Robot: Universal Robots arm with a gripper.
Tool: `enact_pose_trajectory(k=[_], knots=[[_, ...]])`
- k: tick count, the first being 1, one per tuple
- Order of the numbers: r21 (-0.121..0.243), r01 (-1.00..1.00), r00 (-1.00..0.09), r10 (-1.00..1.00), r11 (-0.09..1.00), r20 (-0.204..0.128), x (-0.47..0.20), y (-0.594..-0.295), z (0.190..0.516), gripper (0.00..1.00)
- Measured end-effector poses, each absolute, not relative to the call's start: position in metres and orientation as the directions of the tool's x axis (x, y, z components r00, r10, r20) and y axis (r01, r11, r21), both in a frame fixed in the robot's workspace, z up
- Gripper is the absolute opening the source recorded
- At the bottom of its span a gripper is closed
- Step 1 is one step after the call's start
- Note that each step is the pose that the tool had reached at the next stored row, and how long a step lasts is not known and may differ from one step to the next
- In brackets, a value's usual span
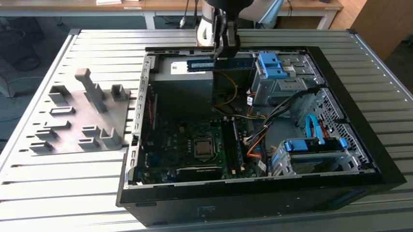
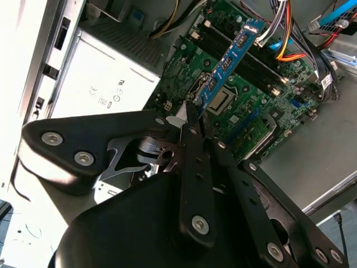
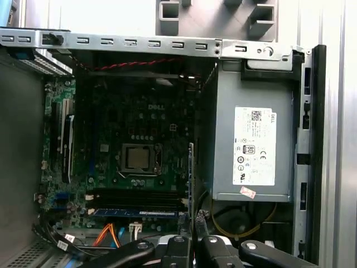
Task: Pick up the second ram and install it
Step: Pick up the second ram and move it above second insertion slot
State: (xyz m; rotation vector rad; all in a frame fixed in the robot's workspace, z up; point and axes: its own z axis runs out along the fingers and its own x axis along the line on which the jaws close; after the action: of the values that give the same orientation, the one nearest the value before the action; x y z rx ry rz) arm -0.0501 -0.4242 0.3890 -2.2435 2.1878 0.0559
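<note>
1. Your black 2-finger gripper (image 1: 226,54) is clamped tight on the second ram (image 1: 223,63), the long thin blue memory stick with black chips. In the exterior view the stick pokes out on both sides of the fingers.
2. It's hanging in the air over the open black computer case, just beside the grey metal power supply box (image 1: 184,87), well apart from the green motherboard (image 1: 187,140).
3. In the first wrist view the held stick (image 3: 191,178) is edge-on and runs crosswise to the black empty memory slots (image 3: 136,196), which sit just beside what looks like a blue seated stick (image 3: 136,213).
4. My take: you'd want the stick turned parallel to the slots and kept level. Don't loosen the pinch, and watch the orange and black cables (image 3: 109,234) near the slot ends.
</note>
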Motion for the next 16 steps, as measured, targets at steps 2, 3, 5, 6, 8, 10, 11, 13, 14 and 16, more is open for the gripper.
enact_pose_trajectory(k=[2,3,5,6,8,10,11,13,14,16], knots=[[0.020,-0.999,0.025,-0.999,-0.026,-0.031,-0.050,-0.426,0.389,0.14],[0.019,-0.999,0.025,-0.999,-0.026,-0.032,-0.051,-0.430,0.388,0.14],[0.019,-0.999,0.025,-0.999,-0.026,-0.036,-0.051,-0.436,0.386,0.14],[0.019,-0.999,0.025,-0.999,-0.026,-0.038,-0.052,-0.439,0.385,0.14],[0.019,-0.999,0.025,-0.999,-0.025,-0.039,-0.052,-0.446,0.382,0.14],[0.019,-1.000,0.024,-0.999,-0.025,-0.041,-0.052,-0.452,0.379,0.14],[0.019,-1.000,0.023,-0.999,-0.024,-0.041,-0.052,-0.455,0.377,0.14],[0.019,-1.000,0.019,-0.999,-0.019,-0.042,-0.052,-0.459,0.374,0.14],[0.019,-1.000,0.015,-0.999,-0.016,-0.042,-0.052,-0.460,0.372,0.14],[0.019,-1.000,0.006,-0.999,-0.007,-0.042,-0.052,-0.462,0.368,0.14]])
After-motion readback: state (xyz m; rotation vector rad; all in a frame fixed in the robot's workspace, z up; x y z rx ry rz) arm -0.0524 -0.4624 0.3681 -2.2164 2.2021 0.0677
